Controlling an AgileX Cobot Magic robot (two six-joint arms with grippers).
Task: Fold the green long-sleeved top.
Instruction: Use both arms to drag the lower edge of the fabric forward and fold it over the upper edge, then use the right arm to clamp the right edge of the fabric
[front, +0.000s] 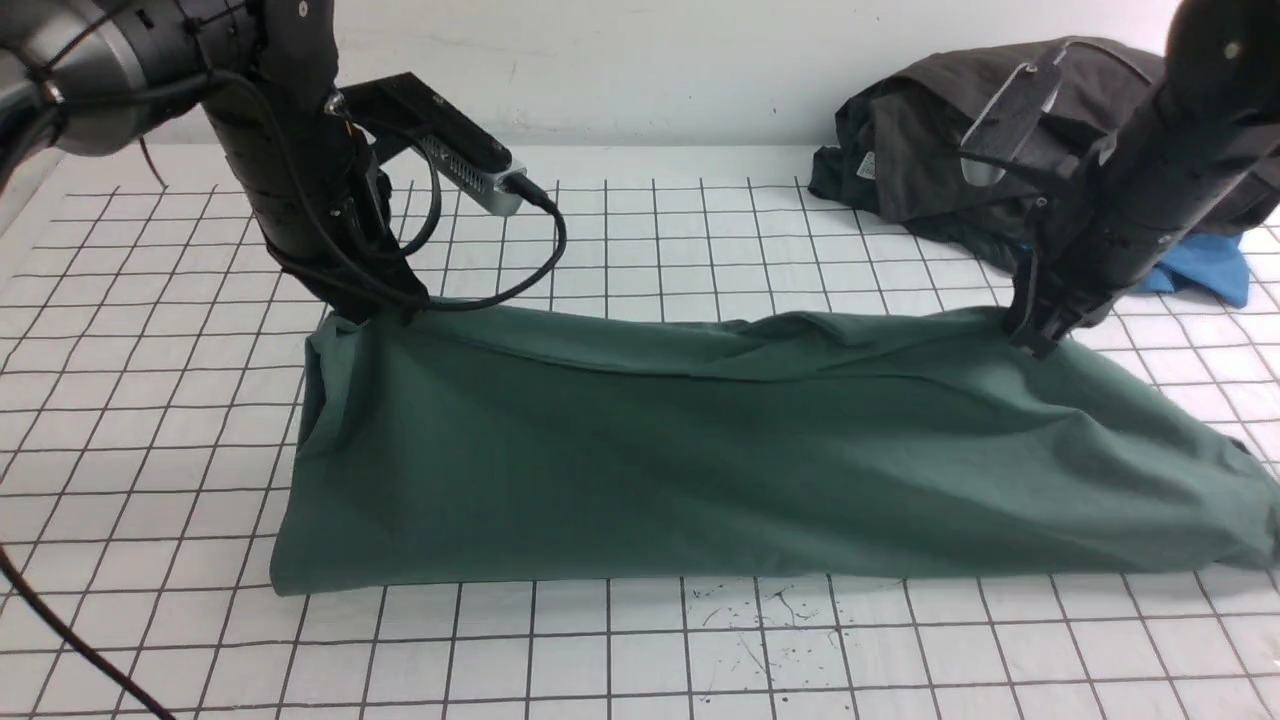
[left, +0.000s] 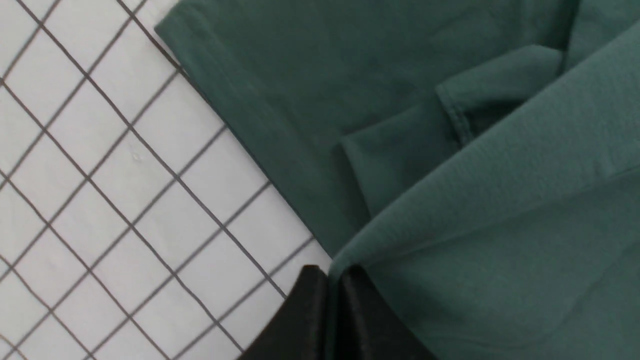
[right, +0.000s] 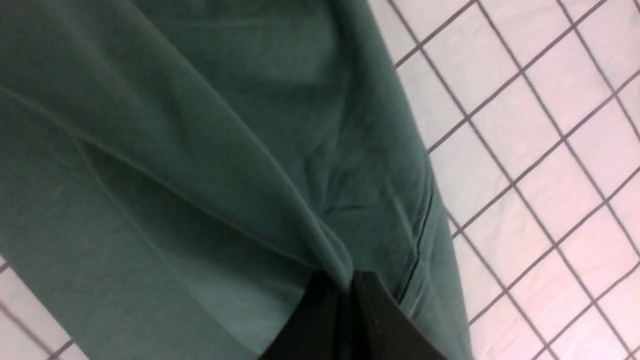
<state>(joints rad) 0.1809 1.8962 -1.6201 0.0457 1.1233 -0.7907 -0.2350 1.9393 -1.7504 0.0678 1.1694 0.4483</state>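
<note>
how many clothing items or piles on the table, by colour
green: 1, the muted dark-green cotton jersey top
dark grey-black: 1, the crumpled heap of clothes
blue: 1, the bright blue garment
total: 3

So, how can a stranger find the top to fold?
On the white gridded table, look at the middle. The green long-sleeved top lies there, dull green, unlike the black heap of clothes and blue garment at the far right.
</note>
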